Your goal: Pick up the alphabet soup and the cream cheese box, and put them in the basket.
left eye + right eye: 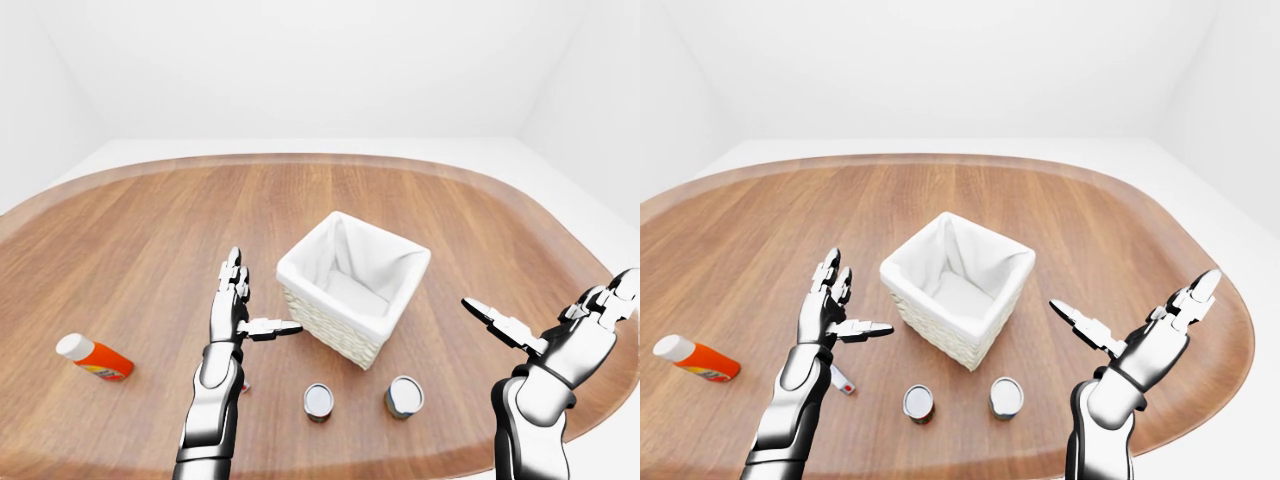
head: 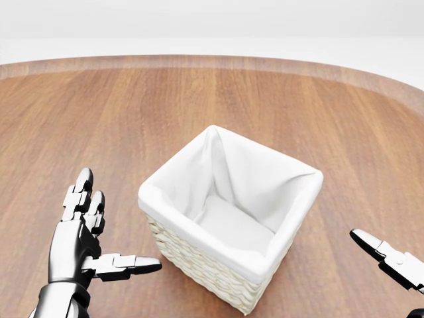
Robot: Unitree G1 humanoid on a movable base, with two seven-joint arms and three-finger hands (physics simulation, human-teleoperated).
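Standing in a white-walled room, the rounded wooden table (image 1: 150, 250) carries the lined basket (image 1: 352, 290) centrally. Left hand (image 1: 236, 308) hovers just left of the basket, fingers spread wide; right hand (image 1: 1145, 335) hovers right, likewise splayed. Two cans (image 1: 919, 402) (image 1: 1006, 396) stand below the basket; which is the alphabet soup cannot be determined.

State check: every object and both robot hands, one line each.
Basket: upright, white liner, nothing inside.
Left can: upright on table, untouched.
Right can: upright on table, untouched.
Orange bottle: lying on its side.
Left robot hand: open, holding nothing.
Right robot hand: open, holding nothing.
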